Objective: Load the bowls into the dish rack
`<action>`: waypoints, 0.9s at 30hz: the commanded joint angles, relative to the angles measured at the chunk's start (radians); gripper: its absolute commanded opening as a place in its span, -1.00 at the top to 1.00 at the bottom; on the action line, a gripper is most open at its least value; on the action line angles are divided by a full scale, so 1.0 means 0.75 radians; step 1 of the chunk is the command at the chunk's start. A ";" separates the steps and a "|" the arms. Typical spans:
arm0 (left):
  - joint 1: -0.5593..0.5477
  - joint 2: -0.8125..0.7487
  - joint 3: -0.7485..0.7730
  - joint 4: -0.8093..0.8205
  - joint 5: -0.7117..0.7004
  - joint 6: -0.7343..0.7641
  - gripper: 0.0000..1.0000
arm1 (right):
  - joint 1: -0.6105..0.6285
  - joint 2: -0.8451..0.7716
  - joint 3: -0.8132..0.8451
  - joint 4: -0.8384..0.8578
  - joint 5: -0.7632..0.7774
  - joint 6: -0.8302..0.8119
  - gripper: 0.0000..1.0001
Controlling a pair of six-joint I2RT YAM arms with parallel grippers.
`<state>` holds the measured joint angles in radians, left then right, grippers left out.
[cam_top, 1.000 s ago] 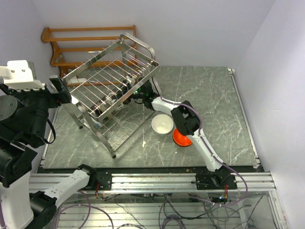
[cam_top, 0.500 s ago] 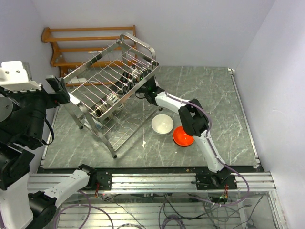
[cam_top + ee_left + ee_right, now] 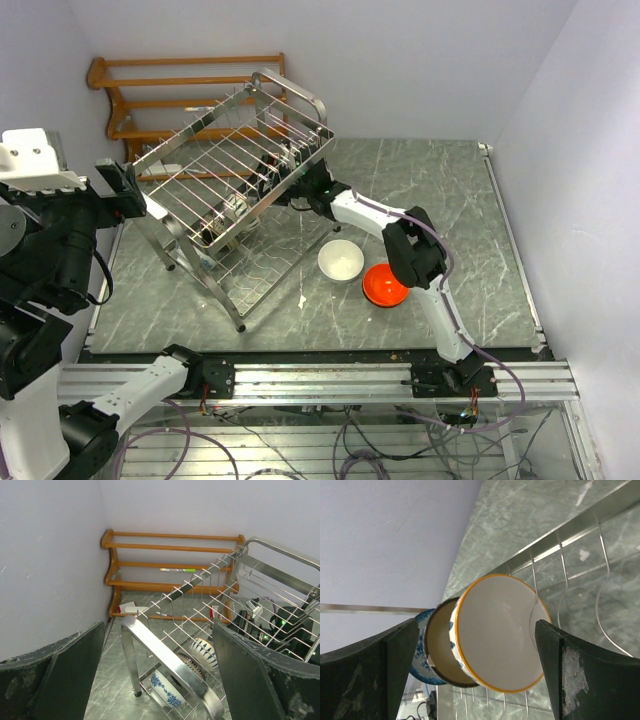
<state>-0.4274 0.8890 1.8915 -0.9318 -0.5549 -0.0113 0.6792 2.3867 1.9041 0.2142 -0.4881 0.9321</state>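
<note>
The silver wire dish rack (image 3: pixel 297 97) stands at the table's left. In its lower tier stand a blue-and-white bowl with an orange rim (image 3: pixel 497 630), a tan-brown bowl (image 3: pixel 437 647) and a blue floral dish (image 3: pixel 420 647); they also show in the left wrist view (image 3: pixel 207 652). A plain white bowl (image 3: pixel 341 260) and an orange-red bowl (image 3: pixel 385 286) sit on the table to the right of the rack. My right gripper (image 3: pixel 308 190) is open and empty at the rack's right end, facing the racked bowls (image 3: pixel 476 625). My left gripper (image 3: pixel 135 195) is open, with nothing between its fingers (image 3: pixel 159 627).
A brown wooden slatted rack (image 3: pixel 180 80) stands against the back wall behind the silver rack, with small items on its shelves (image 3: pixel 177 570). The marble table (image 3: pixel 450 200) extends to the right. My right arm's elbow (image 3: pixel 415 250) hangs just beside the orange-red bowl.
My right gripper has opened wider and moved only a little, and its elbow has shifted right, uncovering the orange-red bowl. The left arm has barely moved.
</note>
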 commanded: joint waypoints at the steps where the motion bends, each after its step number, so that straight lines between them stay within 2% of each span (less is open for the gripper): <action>1: -0.007 -0.015 0.014 -0.002 0.005 0.008 -0.98 | -0.047 -0.157 -0.048 -0.149 0.102 -0.120 -0.99; 7: -0.007 -0.024 -0.003 0.003 0.015 0.003 -0.98 | -0.048 -0.233 -0.115 -0.269 0.159 -0.209 -0.99; 17: -0.007 -0.029 -0.011 0.012 0.027 0.012 -0.98 | -0.047 -0.236 -0.032 -0.644 0.014 -0.391 -0.99; 27: -0.007 -0.042 -0.023 0.015 0.017 0.027 -0.98 | -0.049 -0.279 -0.052 -0.734 -0.307 -0.442 -0.99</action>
<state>-0.4274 0.8646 1.8763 -0.9318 -0.5461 -0.0105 0.6777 2.2517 1.8492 -0.3016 -0.6098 0.6247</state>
